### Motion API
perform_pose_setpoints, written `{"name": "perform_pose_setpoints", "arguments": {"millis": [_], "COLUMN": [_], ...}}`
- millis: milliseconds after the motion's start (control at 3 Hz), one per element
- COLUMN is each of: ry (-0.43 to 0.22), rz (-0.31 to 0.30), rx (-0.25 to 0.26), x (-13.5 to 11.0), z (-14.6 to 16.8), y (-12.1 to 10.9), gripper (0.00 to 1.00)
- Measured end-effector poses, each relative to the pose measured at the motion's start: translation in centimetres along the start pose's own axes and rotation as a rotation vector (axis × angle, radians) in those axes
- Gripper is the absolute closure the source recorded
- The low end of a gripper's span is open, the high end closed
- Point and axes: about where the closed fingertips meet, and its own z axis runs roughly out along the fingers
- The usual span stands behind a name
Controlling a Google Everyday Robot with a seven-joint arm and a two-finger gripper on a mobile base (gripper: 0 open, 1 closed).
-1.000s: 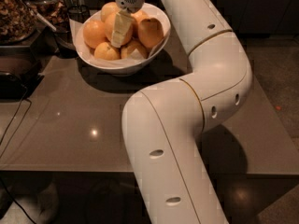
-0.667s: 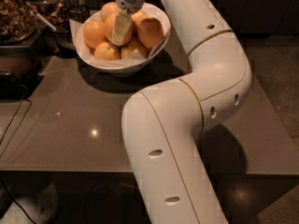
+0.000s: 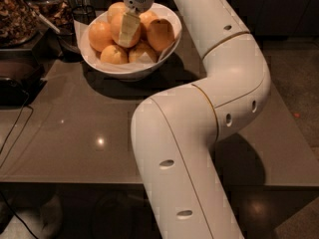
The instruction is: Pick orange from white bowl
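The white bowl (image 3: pixel 125 71) stands at the back of the grey table and holds several oranges. My gripper (image 3: pixel 128 28) reaches down from above into the middle of the bowl. It sits right at a deep-orange orange (image 3: pixel 118 30) in the centre of the pile and partly covers it. Other oranges lie around it, at the left (image 3: pixel 99 35), at the right (image 3: pixel 160 34) and at the front (image 3: pixel 114 55). My white arm (image 3: pixel 199 108) bends across the right half of the view.
A dark wire cup (image 3: pixel 82 15) stands just left of the bowl. Containers of brown food (image 3: pixel 17 14) sit at the far left. A black device and cable (image 3: pixel 15 128) lie on the table's left side. The grey table (image 3: pixel 75 133) stretches forward to its front edge.
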Motion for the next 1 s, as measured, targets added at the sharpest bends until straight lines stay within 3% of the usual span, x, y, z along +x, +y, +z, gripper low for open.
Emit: {"name": "perform_pose_setpoints", "arguments": {"millis": [333,667,1000], "ry": [-0.039,-0.103,-0.165], "rz": [-0.022,-0.053,-0.048], "rx": [0.041,0.068,0.034], "x": [-1.0,-1.8,-0.8], "z": [-0.8,-3.2,-4.7], "y": [-0.8,-0.6,0.8], "gripper": [1.0,1.0,1.0]}}
